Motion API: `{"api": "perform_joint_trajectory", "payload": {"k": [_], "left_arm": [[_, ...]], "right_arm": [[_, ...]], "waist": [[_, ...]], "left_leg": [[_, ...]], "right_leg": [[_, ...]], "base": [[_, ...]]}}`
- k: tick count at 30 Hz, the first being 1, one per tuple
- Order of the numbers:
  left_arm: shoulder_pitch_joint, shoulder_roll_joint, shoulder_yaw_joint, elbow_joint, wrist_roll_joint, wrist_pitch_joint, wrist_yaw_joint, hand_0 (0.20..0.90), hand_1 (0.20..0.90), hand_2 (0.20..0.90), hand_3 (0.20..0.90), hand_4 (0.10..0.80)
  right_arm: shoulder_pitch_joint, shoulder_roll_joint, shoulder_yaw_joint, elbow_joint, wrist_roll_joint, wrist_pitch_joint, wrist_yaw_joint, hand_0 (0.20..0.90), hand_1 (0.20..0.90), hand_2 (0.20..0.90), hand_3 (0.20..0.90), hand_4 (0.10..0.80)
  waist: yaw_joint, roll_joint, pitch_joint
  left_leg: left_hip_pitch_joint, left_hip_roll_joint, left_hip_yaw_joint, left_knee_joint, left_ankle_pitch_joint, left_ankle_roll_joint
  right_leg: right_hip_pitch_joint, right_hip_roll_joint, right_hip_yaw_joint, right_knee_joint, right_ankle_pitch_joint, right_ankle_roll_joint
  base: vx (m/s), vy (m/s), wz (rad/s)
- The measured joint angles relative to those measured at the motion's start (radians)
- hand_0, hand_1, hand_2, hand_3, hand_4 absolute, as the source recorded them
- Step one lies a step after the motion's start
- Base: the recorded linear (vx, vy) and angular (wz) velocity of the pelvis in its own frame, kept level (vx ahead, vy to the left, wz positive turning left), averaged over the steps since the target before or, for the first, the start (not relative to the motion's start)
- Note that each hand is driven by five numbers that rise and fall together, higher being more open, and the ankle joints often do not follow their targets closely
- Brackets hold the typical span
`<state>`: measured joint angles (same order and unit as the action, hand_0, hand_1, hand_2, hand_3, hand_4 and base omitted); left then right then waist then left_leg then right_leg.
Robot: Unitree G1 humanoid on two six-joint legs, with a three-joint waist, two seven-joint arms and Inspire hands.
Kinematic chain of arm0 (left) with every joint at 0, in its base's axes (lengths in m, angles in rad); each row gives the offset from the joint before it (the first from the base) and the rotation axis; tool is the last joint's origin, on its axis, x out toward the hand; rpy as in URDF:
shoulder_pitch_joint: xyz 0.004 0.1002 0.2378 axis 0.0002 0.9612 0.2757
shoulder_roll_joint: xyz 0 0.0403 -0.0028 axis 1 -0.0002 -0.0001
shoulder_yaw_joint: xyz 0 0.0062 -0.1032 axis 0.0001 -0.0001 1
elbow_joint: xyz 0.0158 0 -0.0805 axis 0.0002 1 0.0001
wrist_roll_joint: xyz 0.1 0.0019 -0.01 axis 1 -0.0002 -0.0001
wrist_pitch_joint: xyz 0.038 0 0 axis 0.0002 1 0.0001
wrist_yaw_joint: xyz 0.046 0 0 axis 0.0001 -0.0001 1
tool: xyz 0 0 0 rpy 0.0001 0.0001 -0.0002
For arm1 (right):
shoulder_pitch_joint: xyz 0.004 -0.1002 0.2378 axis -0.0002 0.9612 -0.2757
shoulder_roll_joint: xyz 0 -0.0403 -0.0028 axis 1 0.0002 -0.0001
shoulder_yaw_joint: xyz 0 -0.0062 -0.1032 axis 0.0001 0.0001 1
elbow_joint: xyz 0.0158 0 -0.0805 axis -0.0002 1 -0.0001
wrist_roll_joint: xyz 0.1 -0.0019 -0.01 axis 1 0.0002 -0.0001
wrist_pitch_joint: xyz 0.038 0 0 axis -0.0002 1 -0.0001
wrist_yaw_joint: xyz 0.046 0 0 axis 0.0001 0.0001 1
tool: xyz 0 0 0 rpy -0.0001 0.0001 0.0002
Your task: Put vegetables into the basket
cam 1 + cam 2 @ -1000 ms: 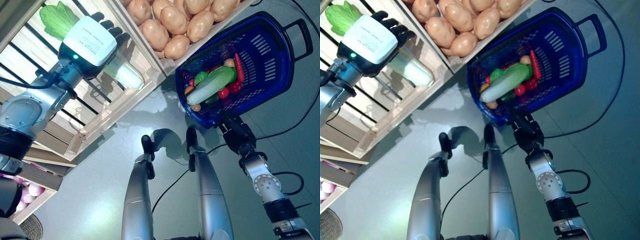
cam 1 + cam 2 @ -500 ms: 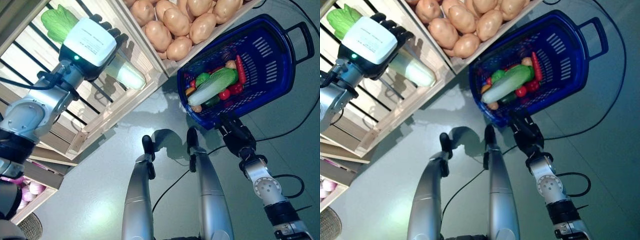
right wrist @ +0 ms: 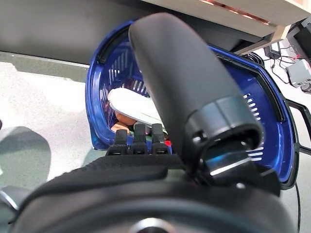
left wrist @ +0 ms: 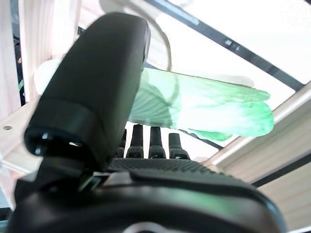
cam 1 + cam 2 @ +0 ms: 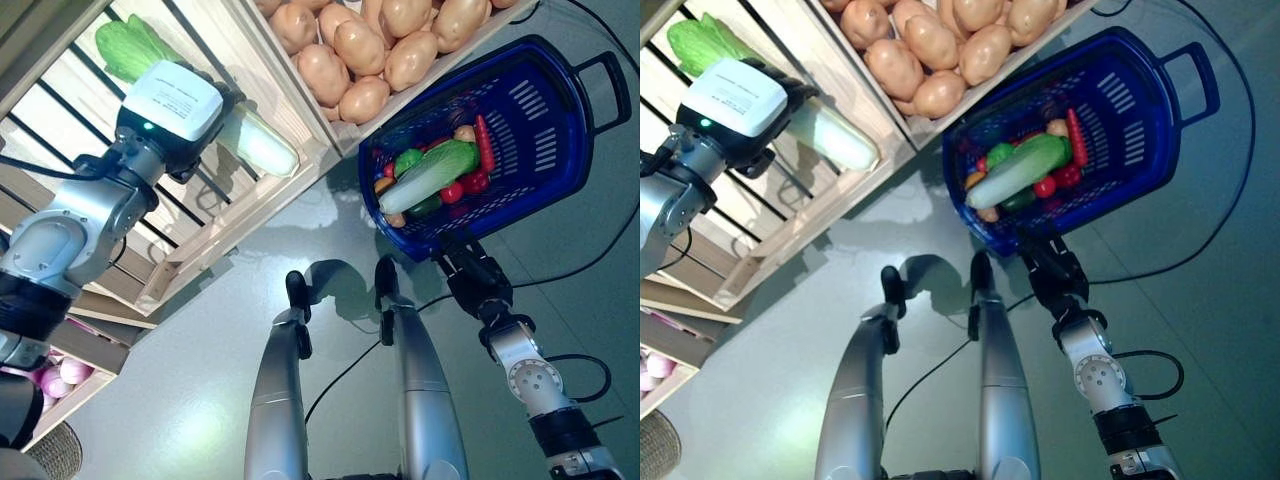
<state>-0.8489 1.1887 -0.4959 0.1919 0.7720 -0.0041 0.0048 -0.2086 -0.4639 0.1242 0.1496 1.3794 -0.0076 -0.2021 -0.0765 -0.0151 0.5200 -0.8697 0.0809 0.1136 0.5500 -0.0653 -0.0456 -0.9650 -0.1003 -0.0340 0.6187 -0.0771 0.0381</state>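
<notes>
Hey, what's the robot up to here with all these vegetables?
It is loading vegetables into a basket. The right hand is open at the near rim of a blue basket, which already holds a cabbage, peppers and other produce. The left hand reaches into a wooden crate over a napa cabbage lying there; it is open. Potatoes fill the next crate.

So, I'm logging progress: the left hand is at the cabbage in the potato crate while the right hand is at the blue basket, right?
Not quite. The left hand is at the cabbage in the slatted crate beside the potatoes, as the left eye view shows. The right hand is at the blue basket.
</notes>
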Motion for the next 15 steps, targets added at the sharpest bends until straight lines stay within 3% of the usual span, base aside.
{"api": "perform_joint_trajectory", "payload": {"k": [3, 10, 15], "left_arm": [[0.004, 0.0, 0.0, 0.0, 0.008, 0.003, 0.01, 0.9, 0.9, 0.9, 0.9, 0.8], [0.106, 0.0, 0.017, 0.027, 0.041, 0.016, 0.199, 0.9, 0.9, 0.9, 0.9, 0.8], [0.15, 0.0, 0.018, 0.088, 0.036, 0.016, 0.265, 0.9, 0.9, 0.9, 0.9, 0.8]], "right_arm": [[0.0, 0.0, 0.0, 0.0, 0.0, 0.0, 0.0, 0.9, 0.9, 0.9, 0.9, 0.8], [0.005, -0.001, 0.0, 0.0, 0.0, -0.015, 0.006, 0.9, 0.9, 0.9, 0.9, 0.8], [0.008, -0.011, 0.0, 0.001, 0.001, -0.026, 0.007, 0.9, 0.9, 0.9, 0.9, 0.8]], "waist": [[0.001, 0.0, 0.0], [0.008, 0.0, 0.0], [0.011, 0.0, 0.0]], "left_leg": [[0.0, 0.0, 0.0, 0.001, 0.0, 0.0], [0.0, 0.001, -0.001, 0.002, 0.0, 0.0], [0.0, 0.001, -0.002, 0.003, 0.001, -0.001]], "right_leg": [[0.0, 0.0, 0.0, 0.0, 0.0, 0.0], [0.0, 0.0, -0.001, 0.003, -0.001, -0.002], [0.0, 0.0, -0.002, 0.0, -0.002, -0.002]], "base": [[0.0, 0.0, 0.0], [0.0, 0.0, 0.0], [0.0, 0.0, 0.0]]}}
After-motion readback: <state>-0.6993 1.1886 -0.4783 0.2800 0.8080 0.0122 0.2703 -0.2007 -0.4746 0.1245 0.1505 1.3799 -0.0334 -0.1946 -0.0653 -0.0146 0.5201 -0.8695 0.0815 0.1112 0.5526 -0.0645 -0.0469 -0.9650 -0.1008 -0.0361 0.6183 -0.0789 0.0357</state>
